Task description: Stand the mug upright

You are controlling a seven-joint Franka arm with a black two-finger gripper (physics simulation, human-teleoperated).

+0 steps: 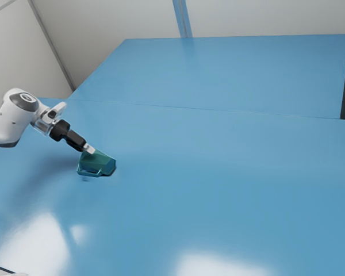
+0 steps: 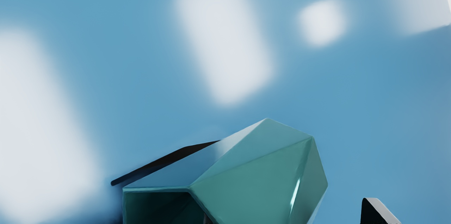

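Exterior view. The teal mug (image 1: 96, 164) is seen on the blue worktop (image 1: 230, 167), toward the exterior view's left, on the near side of the seam (image 1: 178, 107). The gripper (image 1: 89, 149) is slanted down over it from the exterior view's left; the tips are set at the mug's upper part. A mark on the arm's joint (image 1: 27, 99) is too small to be read.

Wrist view. The mug is shown faceted, apparently laid on its side, its dark mouth (image 2: 156, 206) turned sideways. The fingers are held apart: one tip is seen by the mouth's rim, the other beyond the outer wall, with a gap left. The long axis is judged to run obliquely across the line between the tips. For righting, closure across the wall and an upward turn of the mouth would be required. No lettering can be read on the mug.
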